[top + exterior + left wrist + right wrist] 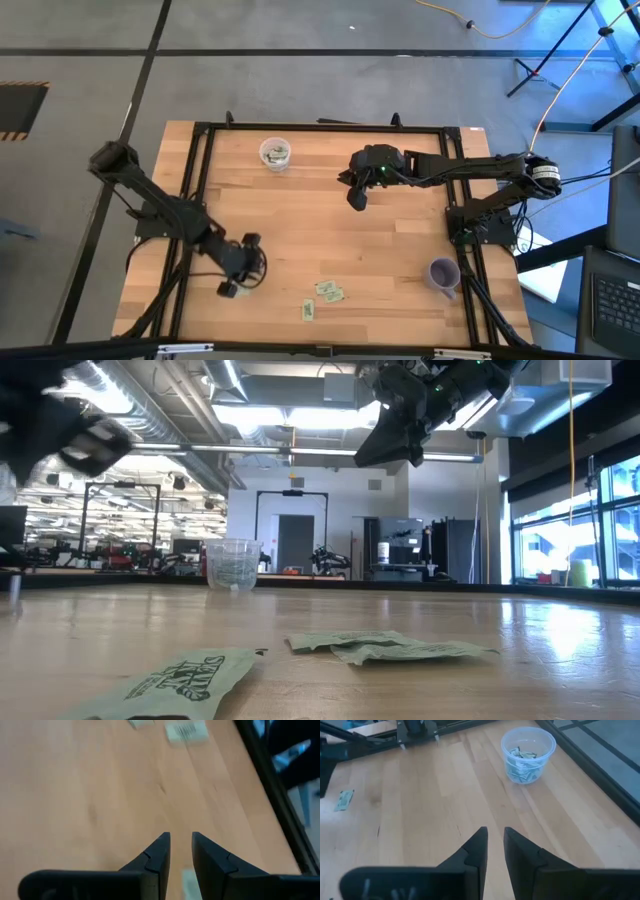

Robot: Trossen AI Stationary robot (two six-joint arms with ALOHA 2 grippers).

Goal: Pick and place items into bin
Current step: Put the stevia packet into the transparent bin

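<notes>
Green packets point(390, 646) are lying flat on the wooden table point(560, 660), closest to the low camera, with another packet point(165, 682) just beside them. Left gripper point(238, 265) is hovering low over a packet on the wood, its fingers point(155, 855) standing slightly apart and gripping nothing; the other packets are lying just off to its side. Right gripper point(357, 199) is hanging high above the table, fingers point(476, 851) parted by a narrow gap, empty. Ahead of it, near the table's black frame point(320, 127), the clear cup point(528, 753) is standing upright, holding several packets. Behind the table a workshop room is showing, with ceiling lights point(265, 415) glowing.
</notes>
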